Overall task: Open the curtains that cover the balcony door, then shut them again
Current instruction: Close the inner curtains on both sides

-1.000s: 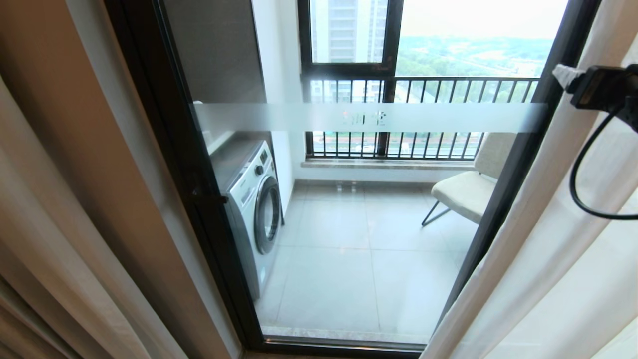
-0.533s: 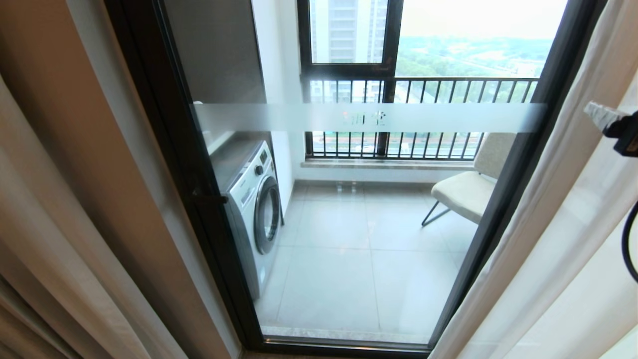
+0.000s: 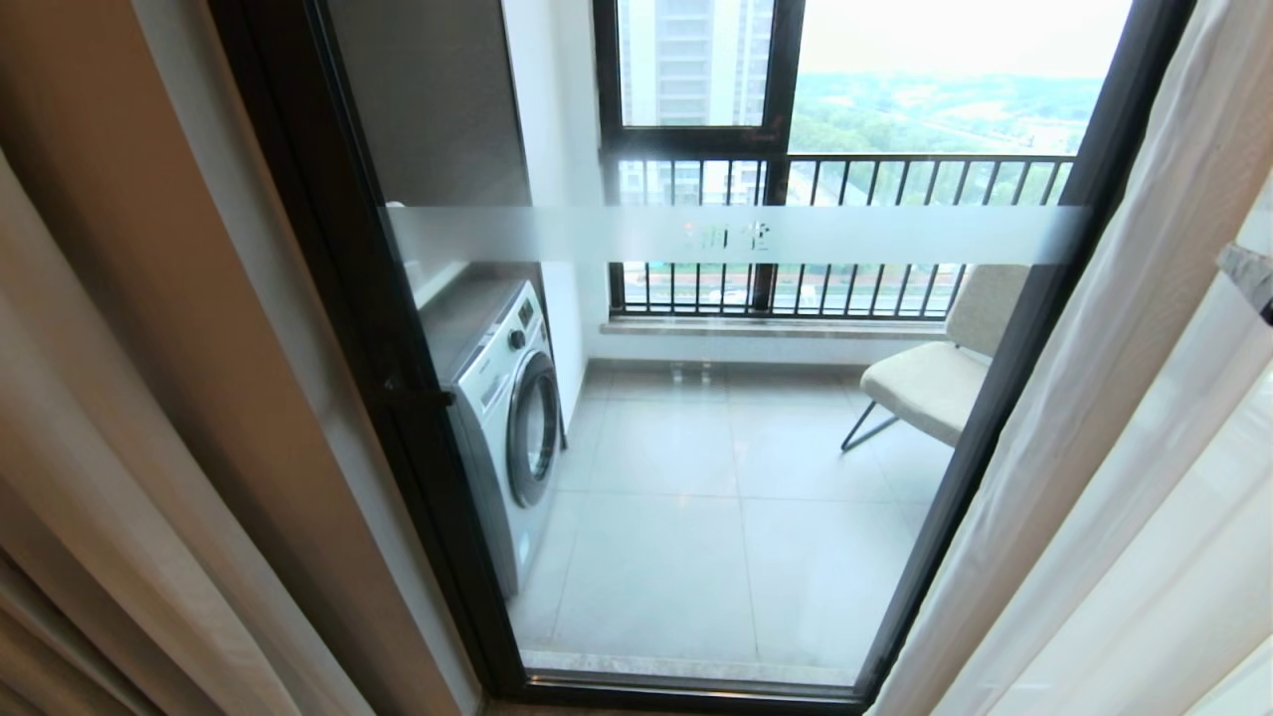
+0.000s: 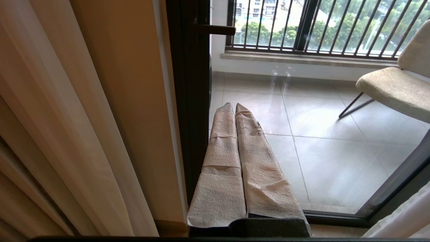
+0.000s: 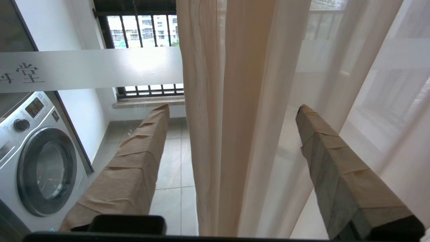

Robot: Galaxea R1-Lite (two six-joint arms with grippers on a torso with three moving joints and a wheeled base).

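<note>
Head view, going L to R: beige curtains point(image 3: 119, 447) hang in pleats at 9 o'clock, pulled off the glass. Next comes the balcony door point(image 3: 696, 447), black frame, frosted band point(image 3: 736, 234) w/ small logo across it at 12, glass fully uncovered in the centre. Thru the glass: washing machine point(image 3: 507, 418) at approx 8 o'clock of the pane, tiled floor point(image 3: 696, 537) at 6, barred railing point(image 3: 845, 179) at 12, pale chair point(image 3: 935, 378) at 3. Far R, the white sheer and cream panel point(image 3: 1124, 447) run from 1 down to 5, overlapping the door's R frame edge. Only a sliver of the right gripper point(image 3: 1248, 278) shows, at the 3 o'clock edge, against the fabric. Left wrist view: left gripper point(image 4: 235, 111) w/ paper-wrapped fingers point(image 4: 221, 161) pressed together, nothing between them, pointing at the door's lower L corner, beside the L curtain but apart from it. Right wrist view: right gripper point(image 5: 231, 111) spread wide, one finger point(image 5: 134, 161) on the washer side, the other point(image 5: 339, 168) on the sheer side; the curtain's hemmed fold point(image 5: 228, 117) hangs btwn them, touching neither as far as I can see.
</note>
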